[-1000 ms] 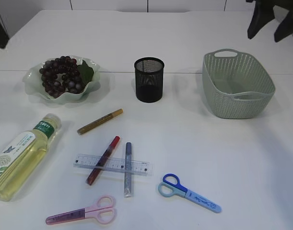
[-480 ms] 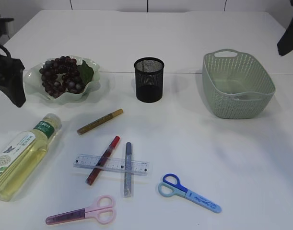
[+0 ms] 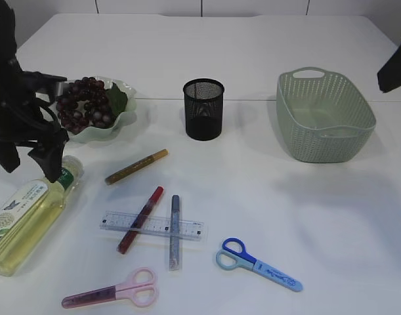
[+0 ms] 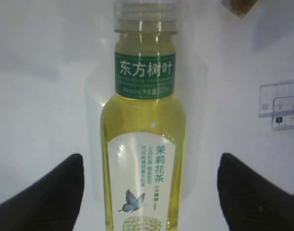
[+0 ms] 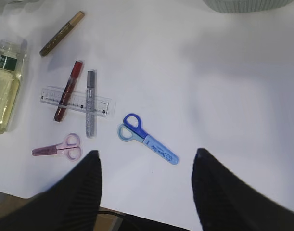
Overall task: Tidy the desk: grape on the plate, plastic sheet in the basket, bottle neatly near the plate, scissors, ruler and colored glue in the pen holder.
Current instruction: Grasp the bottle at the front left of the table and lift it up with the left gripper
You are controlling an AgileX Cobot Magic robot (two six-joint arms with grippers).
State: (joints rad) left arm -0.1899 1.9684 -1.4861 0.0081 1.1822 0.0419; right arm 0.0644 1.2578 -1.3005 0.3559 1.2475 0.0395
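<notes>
Grapes (image 3: 85, 102) already on the plate (image 3: 125, 125), so that part looks done; no plastic sheet visible anywhere, and I can't see into the basket (image 3: 325, 117) well enough to say if it's in there. Rest is left: bottle (image 3: 31, 213) lying on its side on the surface (image 3: 285, 216), left of the glue sticks; pen holder (image 3: 204, 109) looks empty; ruler (image 3: 152, 225) lies across the top of the red glue (image 3: 141, 219) and silver glue (image 3: 174, 231), gold glue (image 3: 136, 166) apart; pink scissors (image 3: 111, 292) and blue scissors (image 3: 258, 264) near the front edge. Left hand (image 4: 149, 190) spread wide, straddling the bottle, not touching, likely bottle grasp next. Right hand (image 5: 147, 180) spread, high, holding nothing. Bottle label reads 东方树叶, 茉莉花茶, butterfly graphic; the small print is too blurred to be sure of.
</notes>
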